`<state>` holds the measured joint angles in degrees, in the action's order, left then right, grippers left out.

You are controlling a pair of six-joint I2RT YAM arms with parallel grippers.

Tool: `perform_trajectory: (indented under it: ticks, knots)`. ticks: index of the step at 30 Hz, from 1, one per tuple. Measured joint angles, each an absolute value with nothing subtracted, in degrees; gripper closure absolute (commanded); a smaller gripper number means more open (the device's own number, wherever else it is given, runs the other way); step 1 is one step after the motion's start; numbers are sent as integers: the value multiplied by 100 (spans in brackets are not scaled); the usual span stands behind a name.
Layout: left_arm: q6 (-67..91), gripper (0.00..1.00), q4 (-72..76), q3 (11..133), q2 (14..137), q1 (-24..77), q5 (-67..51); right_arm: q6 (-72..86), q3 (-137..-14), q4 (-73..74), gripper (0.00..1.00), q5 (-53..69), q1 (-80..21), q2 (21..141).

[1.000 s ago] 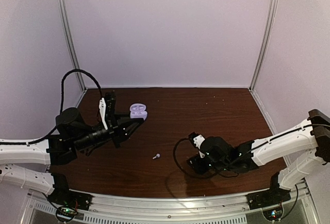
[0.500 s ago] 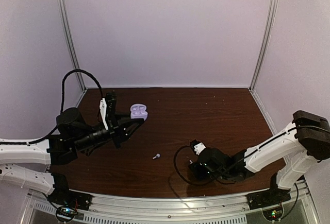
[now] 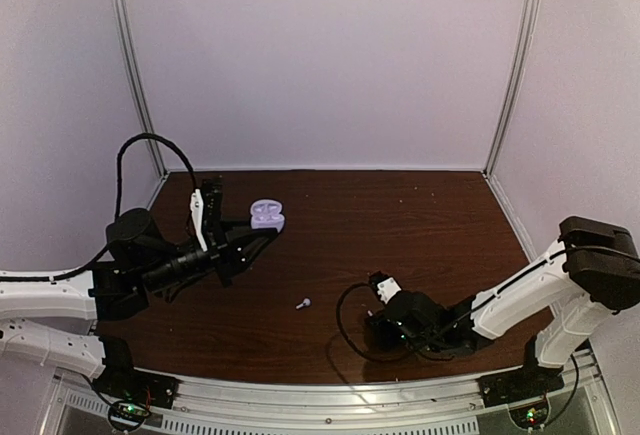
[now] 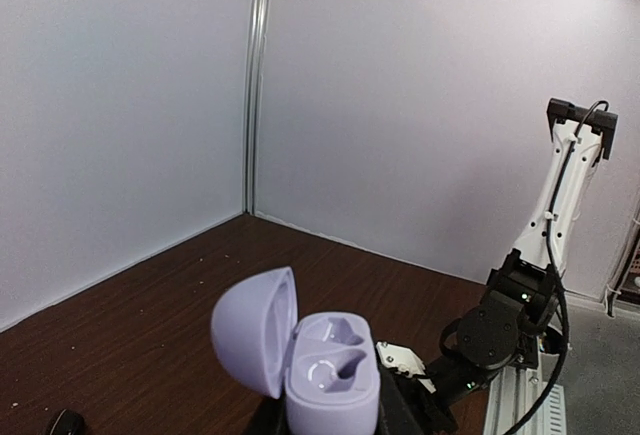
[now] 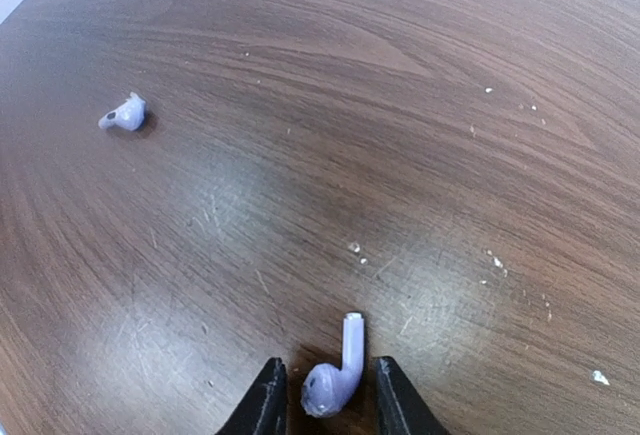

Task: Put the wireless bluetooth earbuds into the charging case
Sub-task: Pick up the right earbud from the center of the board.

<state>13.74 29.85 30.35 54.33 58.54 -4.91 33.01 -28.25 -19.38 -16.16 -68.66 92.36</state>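
Right claw lowered to the worktop within the last second and narrowed. Now partly open, fingers on both sides of one pale earbud, thin gap each side, nothing gripped yet. Second earbud lying well apart, untouched. Left claw unchanged, clamped on the charging case, lid open, above the worktop. Probably pick-up nearly finished; insertion not started.

Your left gripper hangs raised and level, clamped on the case; your right gripper sits low, jaws narrowly apart
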Motion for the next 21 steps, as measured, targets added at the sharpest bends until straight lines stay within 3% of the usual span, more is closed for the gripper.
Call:
perform_trajectory:
  ticks: [16, 21]
  knots:
    - [1249, 100, 2985, 3037, 5430, 5854, -491, 3245, -2921, -2255, 79, -2043, -7142, 9594]
    - [1201, 100, 2961, 3055, 5430, 5854, -491, 3280, -2936, -2202, 75, -2097, -7172, 9590]
